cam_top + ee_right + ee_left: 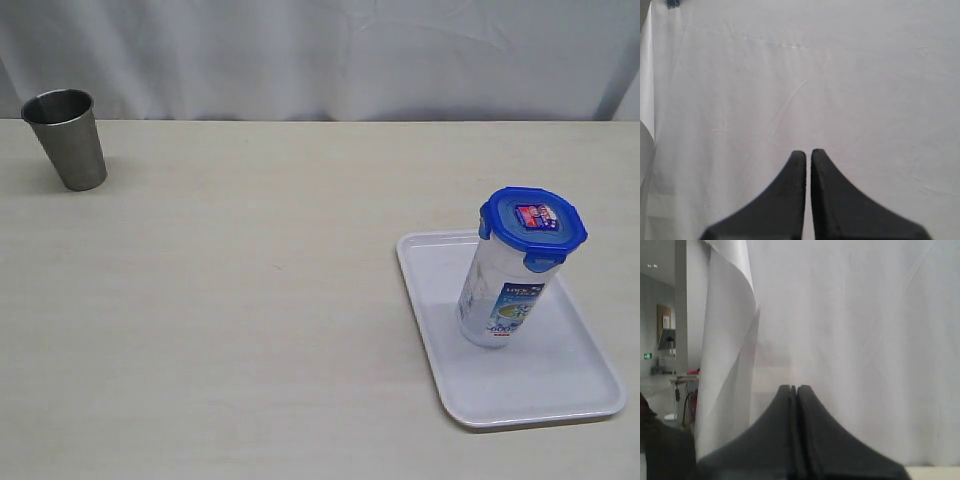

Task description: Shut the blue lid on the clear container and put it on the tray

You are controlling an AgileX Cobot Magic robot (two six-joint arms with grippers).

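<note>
The clear container [497, 300] stands upright on the white tray [440, 330] at the right of the table, in the exterior view. On top of it sits the blue lid [533, 226], sticker facing up. Neither arm shows in the exterior view. In the left wrist view my left gripper [793, 388] is shut with nothing in it and faces a white curtain. The right wrist view shows my right gripper [808, 152] shut and empty, a thin slit between its fingers, also facing the curtain.
A steel cup [67, 139] stands at the far left of the table near the back edge. A white curtain [320, 50] hangs behind the table. The pale wooden tabletop [250, 300] stretches between cup and tray.
</note>
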